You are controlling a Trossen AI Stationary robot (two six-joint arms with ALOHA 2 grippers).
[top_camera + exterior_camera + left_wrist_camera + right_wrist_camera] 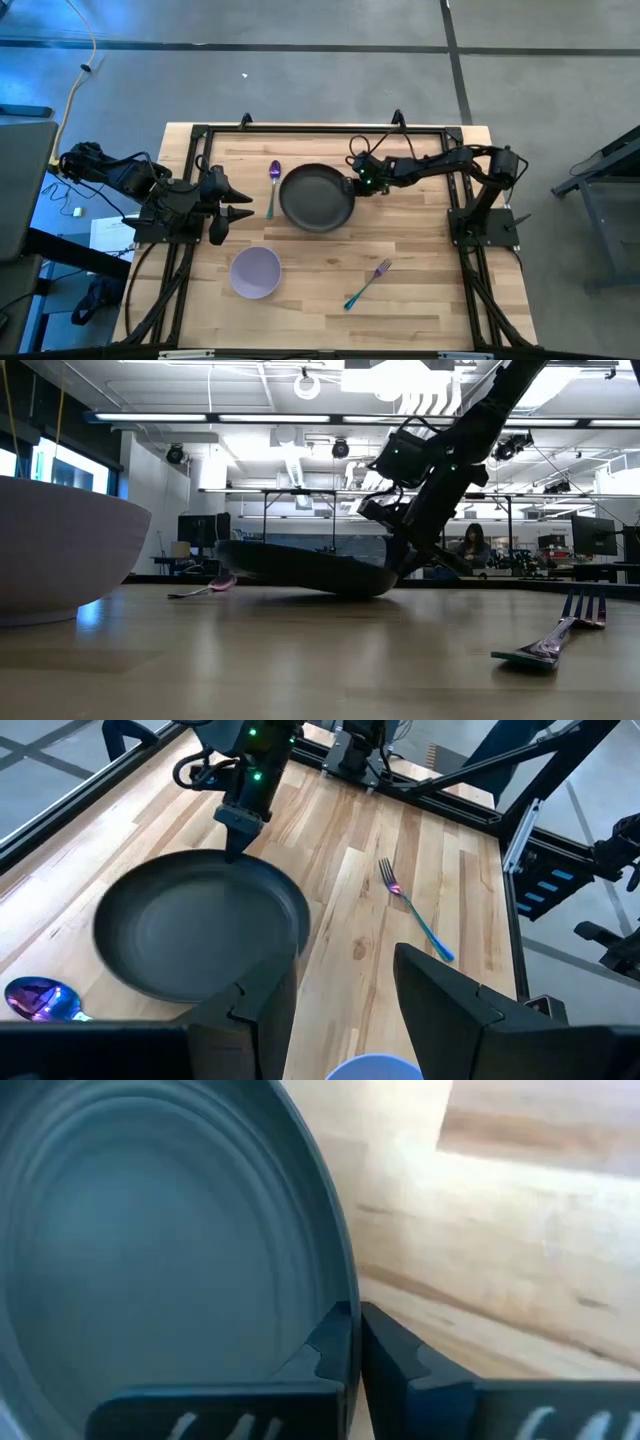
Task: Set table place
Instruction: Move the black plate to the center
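On the pale wooden butcher-block table (420, 250), the right gripper (352, 185) pinches the rim of the dark grey round plate (316, 198), tilting it; left gripper (240, 203) waits wide apart beside it

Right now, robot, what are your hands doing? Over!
Right gripper shut on plate rim, that edge lifted off the table. Left gripper open, waiting beside the spoon. Bowl and fork lie apart, nothing blocking.
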